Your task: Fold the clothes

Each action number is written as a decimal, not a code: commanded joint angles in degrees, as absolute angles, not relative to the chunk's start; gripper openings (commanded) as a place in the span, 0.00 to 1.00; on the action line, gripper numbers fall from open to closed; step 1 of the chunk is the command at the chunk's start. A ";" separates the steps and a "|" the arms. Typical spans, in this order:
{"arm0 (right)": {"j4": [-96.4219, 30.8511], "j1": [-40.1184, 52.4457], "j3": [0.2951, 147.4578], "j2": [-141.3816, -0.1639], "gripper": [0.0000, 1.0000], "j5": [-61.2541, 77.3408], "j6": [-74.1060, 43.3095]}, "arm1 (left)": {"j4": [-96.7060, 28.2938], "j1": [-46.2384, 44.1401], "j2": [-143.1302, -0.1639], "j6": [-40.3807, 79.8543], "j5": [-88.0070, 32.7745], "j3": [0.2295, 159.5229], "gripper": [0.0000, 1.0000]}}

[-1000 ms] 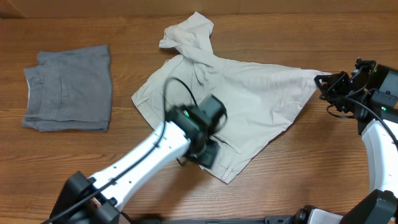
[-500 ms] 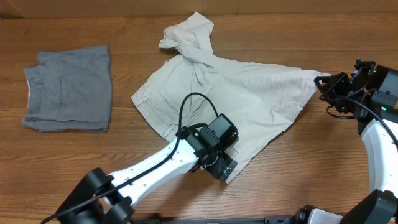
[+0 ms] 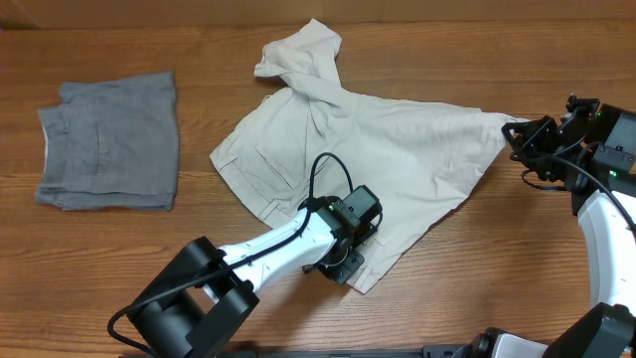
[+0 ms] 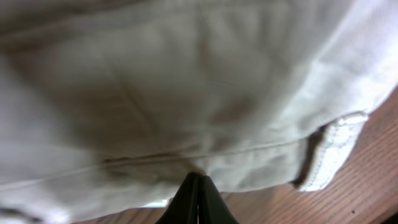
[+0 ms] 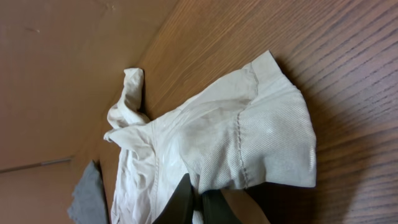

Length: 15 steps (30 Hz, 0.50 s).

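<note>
Two pincers: both closed tight, only the right one on a garment.
Left pincer [image 3: 345, 268] [image 4: 199, 185]: fingers pressed together w/ no gap showing. Tips are empty at the near hem of the beige shorts [image 3: 397, 149] [image 4: 186, 81]. It sits at the garment's corner closest to the tabletop's near edge, approx. mid-width.
Left wrist view: cloth fills nearly the whole pic, draped above the tips. A stitched seam runs across just over them. A thick stitched hem corner shows at right, w/ wood grain beyond it.
Right pincer [image 3: 517, 134] [image 5: 196, 194]: clamped narrow on the shorts' [image 5: 249, 143] right-hand corner, close to the tabletop's right edge. The cloth runs from there back toward the middle.
Right wrist view: hemmed corner rises from the fingers and casts a shadow on the wood.
Beige shorts, position: spread over the tabletop's [image 3: 447, 50] centre, reaching from mid-width out toward the right edge, roughly fan-shaped, mostly flat w/ light wrinkles. One part is bunched and twisted up toward the far edge.
Beige shorts, fold state: not folded yet, lying opened out.
Grey shorts [image 3: 109, 144] [image 5: 90, 199]: by the left edge, well apart from the beige pair, lying as a flat squarish stack. Neither arm touches them.
</note>
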<state>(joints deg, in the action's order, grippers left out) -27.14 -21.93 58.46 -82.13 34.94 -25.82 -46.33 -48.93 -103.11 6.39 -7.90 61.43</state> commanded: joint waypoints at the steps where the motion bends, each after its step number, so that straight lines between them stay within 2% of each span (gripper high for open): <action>1: -26.94 -21.89 59.18 -80.86 0.04 34.57 -25.28 | -50.54 -47.00 -102.43 8.86 -3.73 68.18 0.04; 3: -26.98 -21.89 59.37 -79.66 0.04 34.59 -25.30 | -55.42 -45.54 -101.08 8.86 -2.31 72.31 0.04; 5: -27.00 -21.89 59.37 -78.30 0.04 34.57 -25.28 | -57.63 -44.40 -99.81 8.38 -6.11 75.35 0.06; 7: -27.73 -21.89 59.37 -77.21 0.04 34.54 -25.28 | -57.01 -44.25 -99.20 6.35 -13.87 76.69 0.40; 8: -28.23 -21.89 59.37 -76.90 0.04 34.52 -25.28 | -55.79 -44.77 -99.20 6.17 -16.56 76.64 0.47; 10: -28.82 -21.89 59.37 -76.82 0.04 34.52 -25.28 | -52.88 -46.70 -99.83 6.17 -17.93 76.36 0.51; 15: -30.20 -21.89 59.35 -76.84 0.04 33.80 -25.21 | -47.24 -54.70 -104.73 6.22 -12.40 76.14 0.64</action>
